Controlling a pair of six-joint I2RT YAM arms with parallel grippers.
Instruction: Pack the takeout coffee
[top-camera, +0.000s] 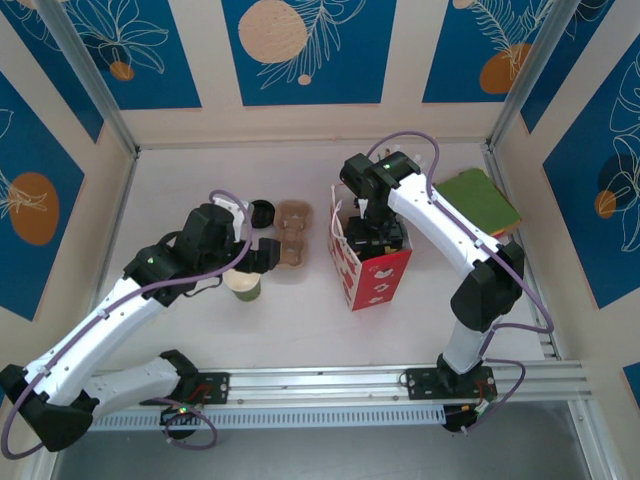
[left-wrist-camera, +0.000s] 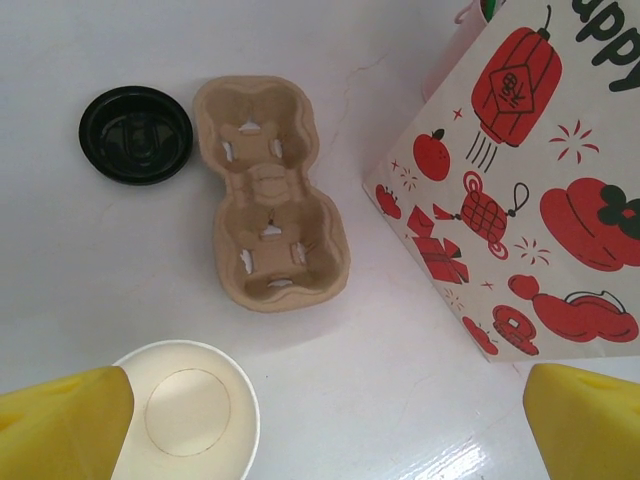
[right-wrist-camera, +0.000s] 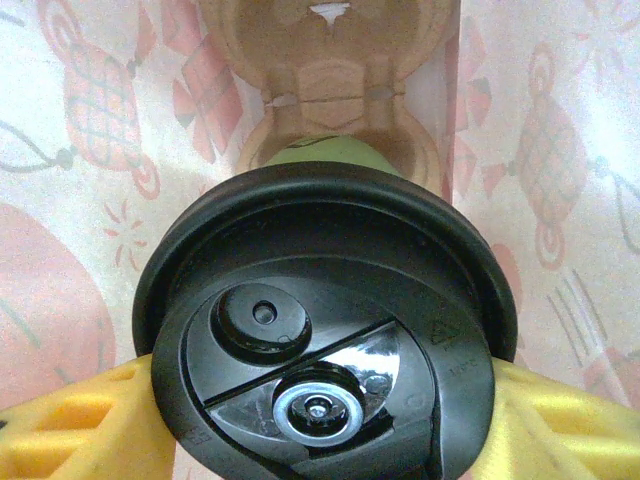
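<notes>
The right pincer (right-wrist-camera: 322, 405) is clamped on the takeout coffee (right-wrist-camera: 320, 290) inside the red-and-white bag (top-camera: 374, 275), while the left pincer (left-wrist-camera: 325, 425) stands wide apart by the lidless cup (left-wrist-camera: 190, 412).

Both arms reach forward, elbows bent.
The left gripper (top-camera: 262, 255) points slantwise down to the right, jaws spread wide; the right gripper (top-camera: 374, 237) hangs from a steeply bent wrist, yellow fingers (right-wrist-camera: 70, 420) clamping the takeout coffee (right-wrist-camera: 320, 260).
</notes>
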